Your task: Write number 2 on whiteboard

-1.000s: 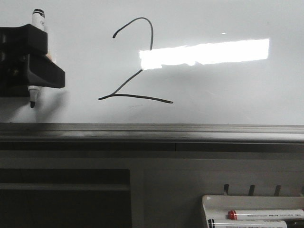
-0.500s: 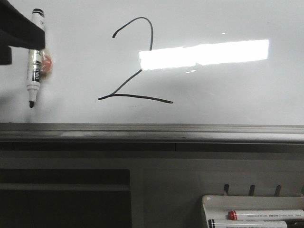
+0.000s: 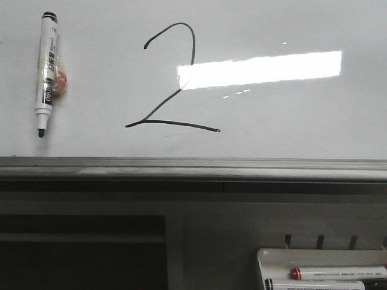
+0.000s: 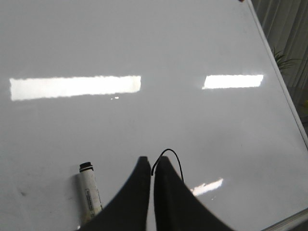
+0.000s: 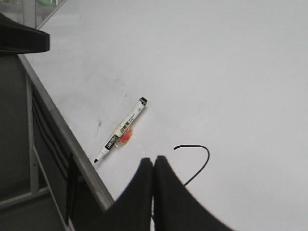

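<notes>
Filling most of the front view: the whiteboard (image 3: pixel 290 115), glossy white, with a bright rectangular light reflection (image 3: pixel 260 68) across its upper middle. Along its lower edge, a grey metal ledge (image 3: pixel 193 168).

On the board, left of centre: the number 2 (image 3: pixel 171 81), thin black line, hooked top, diagonal stroke, long base line sloping slightly down to the right, ending well above the ledge.

Near the board's left edge: one marker (image 3: pixel 46 71), white barrel, black cap end up, black tip down, lying flat on the board surface with nothing gripping it; an orange-red patch sits at its mid-barrel. It is well apart from the number.

Below the ledge, at the lower right corner of the front view: a small white tray (image 3: pixel 269 257) holding two more markers, one with a red band (image 3: pixel 295 273).

Left gripper (image 4: pixel 151 168): fingers slightly apart, grasping nothing, above the board near the marker's cap end. Right gripper (image 5: pixel 153 166): pressed together and empty, over the board beside the number's hook.
</notes>
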Robot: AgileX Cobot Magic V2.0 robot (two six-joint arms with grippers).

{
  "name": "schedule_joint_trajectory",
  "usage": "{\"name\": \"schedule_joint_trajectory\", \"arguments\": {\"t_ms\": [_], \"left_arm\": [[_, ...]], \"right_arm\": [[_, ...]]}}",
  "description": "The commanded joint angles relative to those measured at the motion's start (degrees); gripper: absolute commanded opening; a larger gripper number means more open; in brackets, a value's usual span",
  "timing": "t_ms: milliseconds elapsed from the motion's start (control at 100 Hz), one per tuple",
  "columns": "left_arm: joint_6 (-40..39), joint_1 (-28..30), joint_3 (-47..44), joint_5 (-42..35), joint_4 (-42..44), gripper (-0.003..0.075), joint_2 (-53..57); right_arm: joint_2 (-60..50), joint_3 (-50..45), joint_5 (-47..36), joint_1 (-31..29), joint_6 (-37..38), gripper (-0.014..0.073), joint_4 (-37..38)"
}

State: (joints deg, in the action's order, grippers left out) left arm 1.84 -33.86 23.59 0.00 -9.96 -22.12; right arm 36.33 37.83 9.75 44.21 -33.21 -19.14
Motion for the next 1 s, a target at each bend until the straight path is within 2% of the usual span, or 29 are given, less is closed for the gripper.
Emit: {"name": "schedule_joint_trajectory", "arguments": {"t_ms": [0, 230, 420, 990], "left_arm": [[0.06, -0.02, -0.61, -3.38, 2.15, -0.0020, 4.07], [0.06, -0.02, -6.67, -2.27, 3.28, -0.0020, 14.26], [0.95, -0.02, -7.97, 1.12, 6.65, -0.0020, 15.86], [0.95, -0.02, -8.02, 1.01, 6.36, -0.0020, 15.86]], "right_arm": [[-6.87, -3.77, -6.20, -0.27, -0.10, -0.0060, -0.56], [-24.28, -17.77, -5.86, -0.27, -0.10, -0.0060, -0.84], [-33.10, -24.61, -4.07, -0.27, -0.10, -0.0060, -0.84], [-34.23, -26.70, -3.81, -0.27, -0.10, -0.0060, -0.84]]}}
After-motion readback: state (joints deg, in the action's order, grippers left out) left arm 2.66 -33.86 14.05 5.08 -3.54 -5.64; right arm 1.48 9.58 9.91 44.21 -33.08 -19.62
